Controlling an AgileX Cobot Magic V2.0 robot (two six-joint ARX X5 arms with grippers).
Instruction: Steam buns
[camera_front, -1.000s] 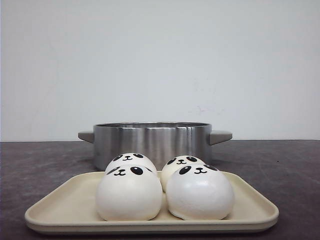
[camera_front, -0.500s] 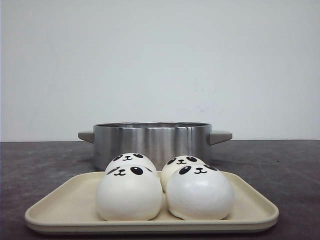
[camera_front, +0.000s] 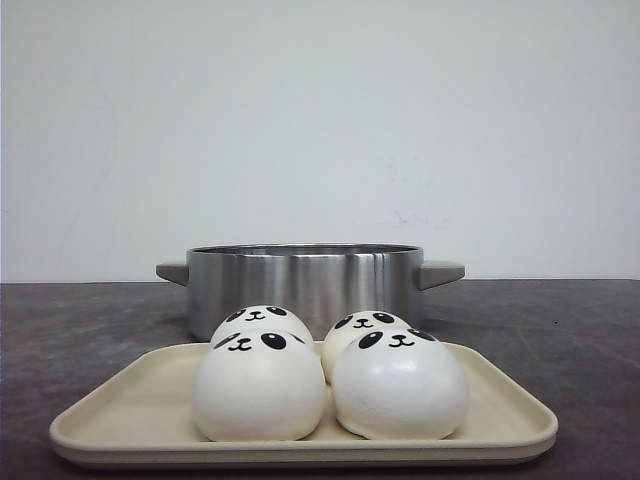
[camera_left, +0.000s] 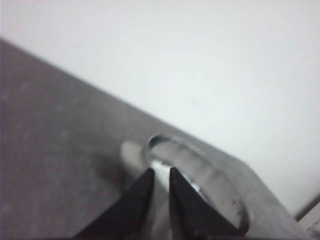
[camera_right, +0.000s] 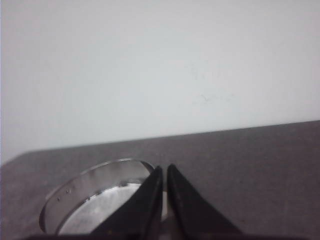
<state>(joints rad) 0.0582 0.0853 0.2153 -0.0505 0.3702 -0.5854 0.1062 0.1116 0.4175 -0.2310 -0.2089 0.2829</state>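
Note:
Four white panda-face buns sit close together on a beige tray (camera_front: 120, 410) at the front of the table. There is a front left bun (camera_front: 258, 390), a front right bun (camera_front: 400, 388), a back left bun (camera_front: 262, 318) and a back right bun (camera_front: 362, 325). Neither gripper shows in the front view. In the left wrist view my left gripper (camera_left: 161, 172) has its black fingers almost together and holds nothing. In the right wrist view my right gripper (camera_right: 164, 169) is shut and empty. No bun shows in either wrist view.
A steel pot (camera_front: 305, 280) with two side handles and no lid stands behind the tray. It also shows in the left wrist view (camera_left: 210, 170) and in the right wrist view (camera_right: 90, 200), beyond the fingertips. The table is dark grey, with a white wall behind it.

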